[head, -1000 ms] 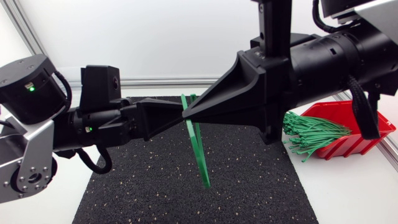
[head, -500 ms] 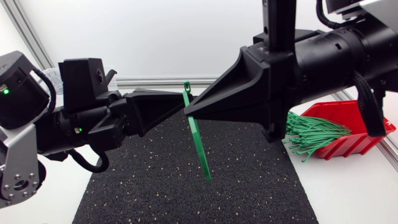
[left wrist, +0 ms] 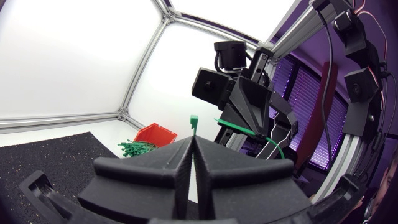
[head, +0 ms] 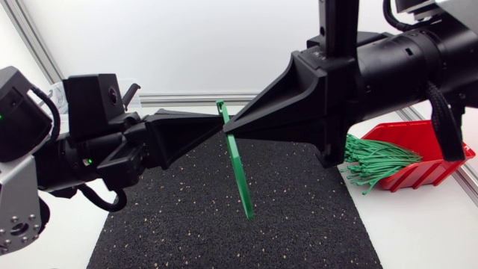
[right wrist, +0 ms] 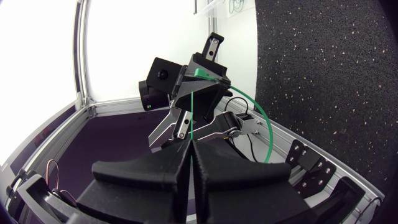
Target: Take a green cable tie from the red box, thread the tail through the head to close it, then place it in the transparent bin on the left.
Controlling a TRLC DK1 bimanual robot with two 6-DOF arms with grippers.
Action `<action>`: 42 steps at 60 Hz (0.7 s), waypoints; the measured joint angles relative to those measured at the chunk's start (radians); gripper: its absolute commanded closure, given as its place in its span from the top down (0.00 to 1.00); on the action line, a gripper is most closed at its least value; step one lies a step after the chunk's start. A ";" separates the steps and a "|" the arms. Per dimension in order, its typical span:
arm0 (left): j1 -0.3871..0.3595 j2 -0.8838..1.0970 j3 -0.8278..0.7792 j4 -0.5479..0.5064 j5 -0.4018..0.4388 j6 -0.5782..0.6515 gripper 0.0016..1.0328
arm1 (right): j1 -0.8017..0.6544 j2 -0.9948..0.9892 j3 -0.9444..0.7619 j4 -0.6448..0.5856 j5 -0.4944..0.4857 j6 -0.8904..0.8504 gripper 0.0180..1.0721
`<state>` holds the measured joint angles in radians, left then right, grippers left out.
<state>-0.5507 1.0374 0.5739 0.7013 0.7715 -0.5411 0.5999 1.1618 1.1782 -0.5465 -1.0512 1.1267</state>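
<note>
Both arms meet tip to tip above the black mat (head: 179,224) on the table (head: 418,232): the left end effector (head: 218,128) is clenched on the green cable tie (head: 240,179) just under its head, which juts up past the fingertips. The right end effector (head: 230,134) is also clamped tight, with no gap between its fingers, and grips the same strap from the opposite side. Below the two grips the strap hangs in a loop, slanting down over the mat. The red box (head: 429,175) with its bundle of spare ties (head: 377,161) sits well apart at the table's right.
</note>
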 measured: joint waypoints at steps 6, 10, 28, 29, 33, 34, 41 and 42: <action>0.003 0.000 0.000 0.000 0.000 0.000 0.04 | 0.000 0.006 0.000 0.000 0.000 0.000 0.05; 0.008 0.000 0.000 0.000 0.000 -0.004 0.04 | -0.002 0.015 0.000 0.003 0.000 0.000 0.05; 0.025 0.000 0.000 0.000 -0.003 -0.015 0.04 | -0.021 0.045 0.000 0.023 0.000 0.000 0.05; 0.026 0.000 0.000 0.000 -0.003 -0.016 0.04 | -0.022 0.047 0.000 0.023 0.000 0.000 0.05; 0.027 0.000 0.000 0.000 -0.003 -0.016 0.04 | -0.026 0.052 0.001 0.026 0.000 0.000 0.05; 0.027 0.000 0.000 0.000 -0.003 -0.016 0.03 | -0.026 0.053 0.001 0.026 0.000 0.000 0.05; 0.027 0.000 0.000 0.000 -0.003 -0.016 0.04 | -0.026 0.060 0.002 0.027 0.000 0.000 0.05; 0.027 0.000 0.000 0.000 -0.003 -0.016 0.04 | -0.026 0.060 0.002 0.027 0.000 0.000 0.05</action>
<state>-0.5236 1.0378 0.5739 0.7010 0.7685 -0.5568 0.5739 1.2217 1.1805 -0.5194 -1.0512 1.1267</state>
